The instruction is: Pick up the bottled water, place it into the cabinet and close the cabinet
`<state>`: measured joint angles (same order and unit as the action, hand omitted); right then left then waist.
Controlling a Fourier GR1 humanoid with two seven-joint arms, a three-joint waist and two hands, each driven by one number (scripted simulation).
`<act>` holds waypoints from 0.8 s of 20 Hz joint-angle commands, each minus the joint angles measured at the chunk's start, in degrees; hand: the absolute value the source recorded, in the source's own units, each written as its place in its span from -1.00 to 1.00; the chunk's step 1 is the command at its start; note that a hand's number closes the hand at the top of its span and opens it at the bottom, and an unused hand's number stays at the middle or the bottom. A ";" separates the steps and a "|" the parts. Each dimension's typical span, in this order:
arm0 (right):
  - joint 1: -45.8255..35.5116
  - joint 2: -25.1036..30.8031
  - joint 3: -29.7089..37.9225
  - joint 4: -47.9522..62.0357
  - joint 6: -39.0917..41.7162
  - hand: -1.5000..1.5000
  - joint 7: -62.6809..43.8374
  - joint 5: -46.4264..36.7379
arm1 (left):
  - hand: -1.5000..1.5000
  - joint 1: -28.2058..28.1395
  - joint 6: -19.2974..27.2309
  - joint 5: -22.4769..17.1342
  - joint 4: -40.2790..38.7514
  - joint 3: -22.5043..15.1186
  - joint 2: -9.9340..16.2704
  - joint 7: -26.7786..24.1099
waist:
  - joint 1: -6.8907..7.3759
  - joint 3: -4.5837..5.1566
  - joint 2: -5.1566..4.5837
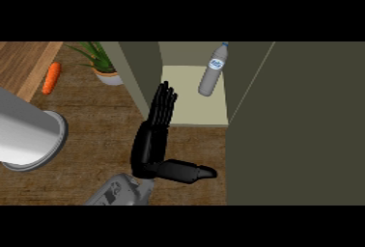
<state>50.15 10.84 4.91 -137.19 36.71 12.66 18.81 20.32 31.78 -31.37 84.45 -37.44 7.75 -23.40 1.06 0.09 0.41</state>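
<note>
The water bottle (211,77), clear with a blue cap and a blue label, lies on the pale shelf (187,106) inside the open cabinet, near its back right. My left hand (149,144) is open in the middle of the view, fingers straight and pointing away from me. Its fingertips reach the shelf's front left corner, at the lower edge of the dark green left door (139,67). The thumb sticks out to the right. The hand is apart from the bottle and holds nothing. My right hand does not show.
A broad dark green panel (299,120) fills the right side beside the cabinet opening. A large grey cylinder (28,132) juts in at the left edge. A carrot (50,78) lies beside a wooden board (25,60), with a potted plant (105,72) behind it.
</note>
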 commanded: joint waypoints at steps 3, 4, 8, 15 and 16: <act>2.79 3.89 -4.72 -11.16 4.51 1.00 -3.99 -3.76 | -1.00 -9.51 0.63 0.71 10.91 -0.91 5.27 -0.31 | -0.58 0.01 0.12; 0.90 3.73 -6.29 -11.11 3.31 1.00 -5.39 -5.93 | -1.00 -11.52 -1.02 0.09 11.83 -0.30 7.40 -0.90 | -0.09 0.06 0.00; 2.31 5.98 -11.12 -14.00 3.48 1.00 -9.78 -4.05 | -1.00 -16.31 -2.35 0.04 14.39 -0.20 9.07 -2.98 | -0.48 0.10 -0.27; -0.84 3.26 -25.25 -14.55 1.20 1.00 -13.64 -12.93 | -1.00 -23.25 -3.12 -0.37 22.38 1.31 14.28 -3.82 | -0.47 0.23 0.14; -2.33 2.58 -26.39 -14.00 0.72 1.00 -13.63 -13.78 | -1.00 -23.94 -2.50 0.03 22.85 0.31 14.05 -3.22 | -0.66 0.16 0.11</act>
<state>48.45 13.70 -17.31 -138.64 39.29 4.08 14.11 -0.36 29.74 -31.17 104.60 -37.33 19.94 -26.26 0.65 0.23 0.43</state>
